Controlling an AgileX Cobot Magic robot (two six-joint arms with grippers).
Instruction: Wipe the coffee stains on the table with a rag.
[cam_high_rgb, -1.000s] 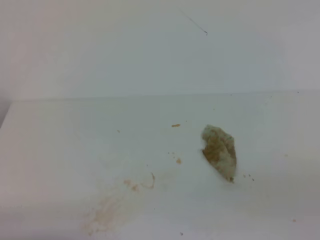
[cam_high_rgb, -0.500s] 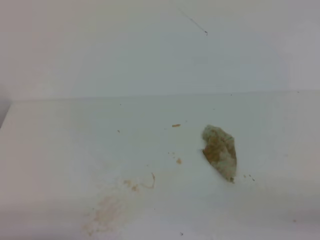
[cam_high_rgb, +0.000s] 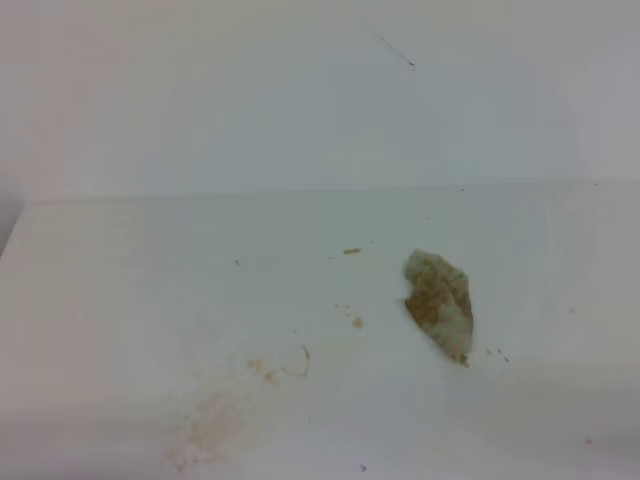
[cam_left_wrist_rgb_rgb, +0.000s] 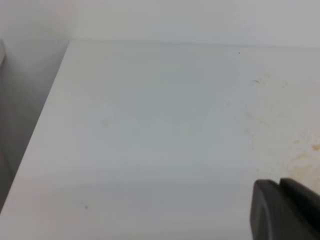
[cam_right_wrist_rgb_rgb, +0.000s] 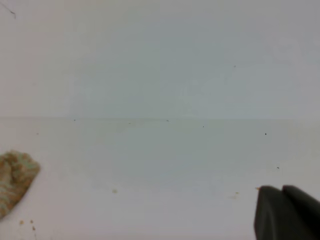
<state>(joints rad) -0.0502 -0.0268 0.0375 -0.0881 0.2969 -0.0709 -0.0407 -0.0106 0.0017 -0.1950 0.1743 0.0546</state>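
The rag (cam_high_rgb: 438, 303), a wrinkled off-white wad with brown blotches, lies on the white table (cam_high_rgb: 120, 300) right of centre. The coffee stains (cam_high_rgb: 213, 428) are a faint tan smear at the front left, with a curved mark (cam_high_rgb: 300, 362) and small brown specks (cam_high_rgb: 357, 322) toward the rag. No gripper shows in the exterior view. In the left wrist view my left gripper (cam_left_wrist_rgb_rgb: 280, 183) sits at the lower right, its dark fingers together, beside tan smears (cam_left_wrist_rgb_rgb: 306, 150). In the right wrist view my right gripper (cam_right_wrist_rgb_rgb: 281, 189) is likewise together, with the rag (cam_right_wrist_rgb_rgb: 14, 181) far to its left.
The table's back edge meets a plain white wall (cam_high_rgb: 320, 100). The table's left edge (cam_left_wrist_rgb_rgb: 47, 110) drops off beside a grey gap. A thin dark line (cam_high_rgb: 395, 50) marks the wall.
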